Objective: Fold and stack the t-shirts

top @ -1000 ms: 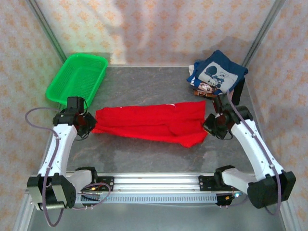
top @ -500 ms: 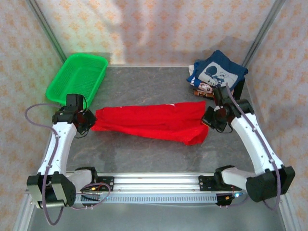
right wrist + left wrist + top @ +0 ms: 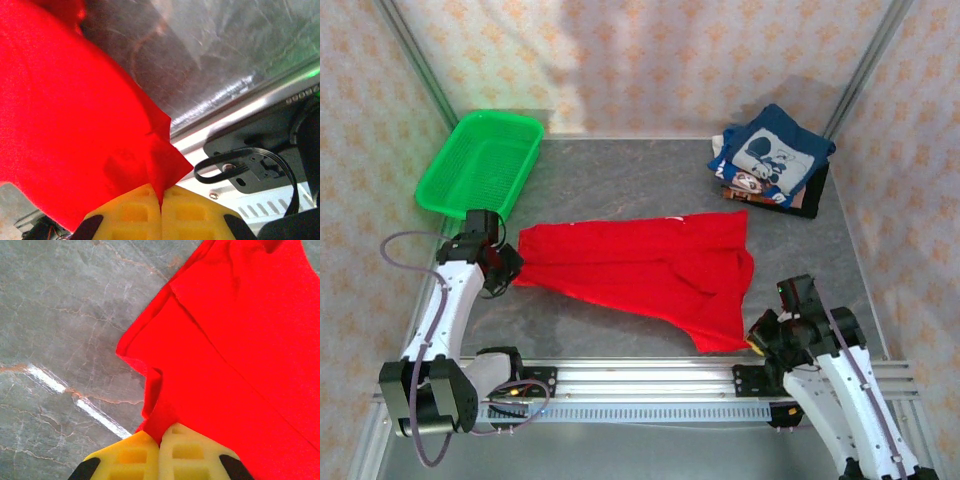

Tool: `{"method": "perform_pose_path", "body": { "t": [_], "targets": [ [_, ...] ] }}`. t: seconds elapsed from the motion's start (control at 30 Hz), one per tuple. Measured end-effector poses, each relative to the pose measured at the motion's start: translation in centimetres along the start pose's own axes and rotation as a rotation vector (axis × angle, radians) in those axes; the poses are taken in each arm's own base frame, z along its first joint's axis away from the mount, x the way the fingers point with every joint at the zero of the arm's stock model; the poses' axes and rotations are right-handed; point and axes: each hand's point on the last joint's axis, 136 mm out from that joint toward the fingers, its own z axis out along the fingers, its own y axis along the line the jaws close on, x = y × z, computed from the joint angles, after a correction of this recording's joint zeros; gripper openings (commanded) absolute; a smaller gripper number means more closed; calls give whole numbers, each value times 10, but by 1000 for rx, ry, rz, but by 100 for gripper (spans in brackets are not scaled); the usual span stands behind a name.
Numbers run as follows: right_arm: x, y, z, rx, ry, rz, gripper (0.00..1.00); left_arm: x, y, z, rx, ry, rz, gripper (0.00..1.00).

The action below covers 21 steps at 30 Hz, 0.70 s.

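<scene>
I am working over a grey marble-patterned table [image 3: 620,180], and pale walls [image 3: 650,60] with an orange floral print are closing it in at the back and sides. At the far left corner a green plastic basket [image 3: 480,165] is sitting, a small gap away from the cloth.

Just below it, my left gripper [image 3: 510,262] is pinching the left edge of the red t-shirt [image 3: 640,262]. In the left wrist view the yellow pads [image 3: 137,455] are pressing together on a small raised fold of red cloth [image 3: 240,340].

The shirt is lying creased across the middle of the table, its right near corner reaching down toward the aluminium rail [image 3: 640,385]. My right gripper [image 3: 757,335] is clamping that corner. In the right wrist view the gripper [image 3: 161,200] is holding the cloth [image 3: 60,125] with jaws shut, and the rail [image 3: 225,112] and a black cable bracket [image 3: 250,165] are crowding close beside it.

At the far right corner the folded t-shirts [image 3: 770,165] are lying stacked, a navy one with white cartoon print on top.
</scene>
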Motion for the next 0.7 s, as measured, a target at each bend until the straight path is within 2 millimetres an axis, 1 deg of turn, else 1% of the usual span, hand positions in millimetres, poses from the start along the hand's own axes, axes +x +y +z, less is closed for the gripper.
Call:
{"method": "perform_pose_path", "body": {
  "t": [0.2,0.3,0.33,0.4,0.5,0.53,0.6,0.63,0.7],
  "targets": [
    [2,2,2,9,30,13,0,1,2,8,-6,5,-12,0],
    [-3,8,4,46,51,29,0,2,-2,13,21,6,-19,0],
    [-7,14,3,56,54,32,0,2,-6,15,37,10,-20,0],
    [-20,33,1,61,46,28,0,2,-15,18,63,14,-11,0],
    [-46,72,-2,36,12,1,0,3,-31,25,84,21,29,0],
    [-56,86,1,28,7,-10,0,3,-36,27,87,26,39,0],
    [-73,108,10,22,4,-25,0,-1,-41,32,84,30,43,0],
    [-80,115,16,20,3,-31,0,-2,-42,34,81,32,43,0],
    [-89,124,27,15,1,-40,0,-4,-43,38,76,33,42,0]
  ]
}}
